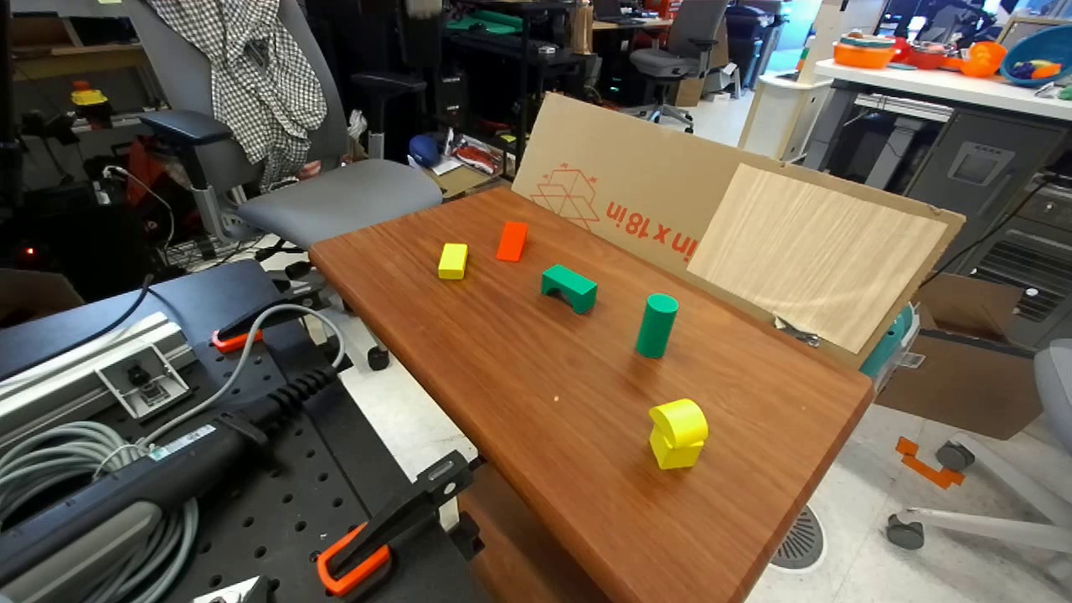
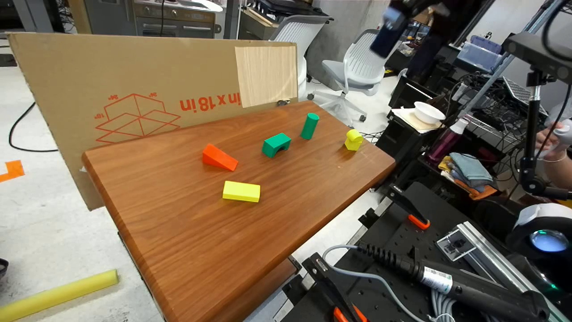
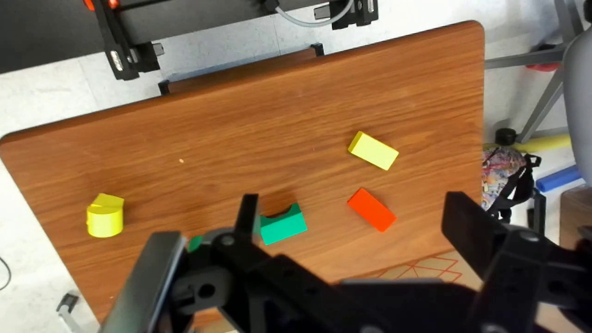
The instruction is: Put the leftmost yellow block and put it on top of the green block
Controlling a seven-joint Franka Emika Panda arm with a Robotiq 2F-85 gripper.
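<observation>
in the wrist view the gripper [image 3: 353, 206] has its jaws spread wide apart. its black fingers [image 3: 469, 226] reach forward, tips well separated, with the dark, slightly blurred palm [image 3: 407, 298] behind and between them; bolted links [image 3: 286, 282] run back from the fingers on either side of the palm.

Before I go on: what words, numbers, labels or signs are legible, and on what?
"in x 18 in": red lettering, upside down, on the cardboard; possibly continues under the pale sheet.
Marks around the red box drawing: too small.
White label on the black device: too small.
Sign on the grey cabinet: too small.
</observation>
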